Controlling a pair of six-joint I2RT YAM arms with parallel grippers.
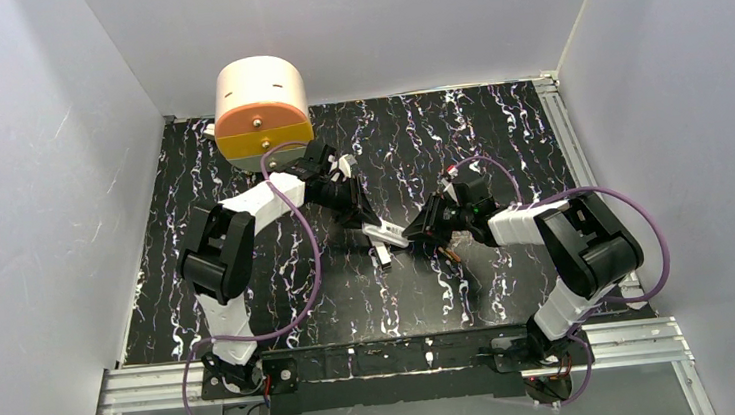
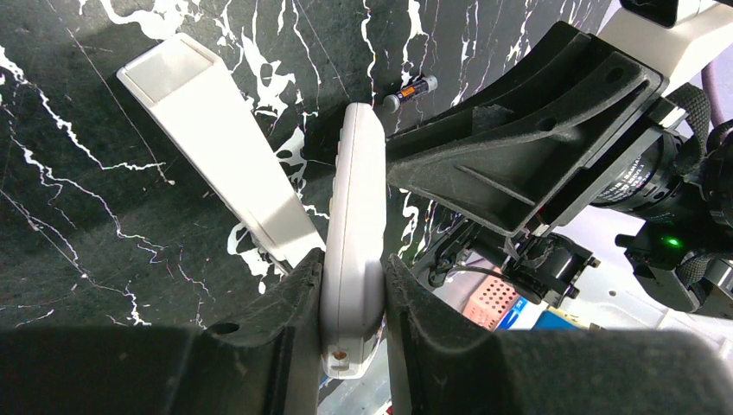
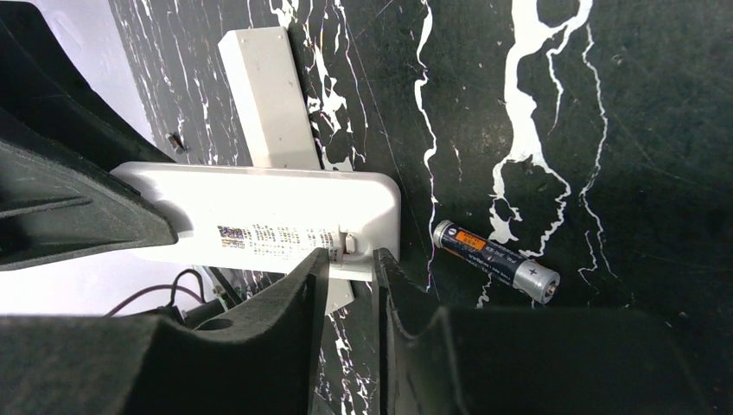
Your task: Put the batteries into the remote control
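Observation:
My left gripper (image 2: 353,264) is shut on the white remote control (image 2: 356,199), holding it on edge above the table. In the right wrist view the remote control (image 3: 259,220) shows its labelled back. My right gripper (image 3: 347,255) has its tips at the remote's lower edge by a small tab. Its jaws stand a narrow gap apart with the remote's edge, part of a white bar and table showing between them. One battery (image 3: 495,261), dark with an orange band, lies on the table just right of the remote's end. In the left wrist view the battery (image 2: 412,89) lies beyond the remote's far tip. From above, both grippers (image 1: 370,222) (image 1: 424,233) meet mid-table.
A longer plain white bar (image 2: 220,147) lies flat on the black marbled table (image 1: 497,126), partly under the remote. A cream and orange drum (image 1: 262,111) stands at the back left. Metal rails (image 1: 568,130) run along the right and front edges; white walls close in on three sides.

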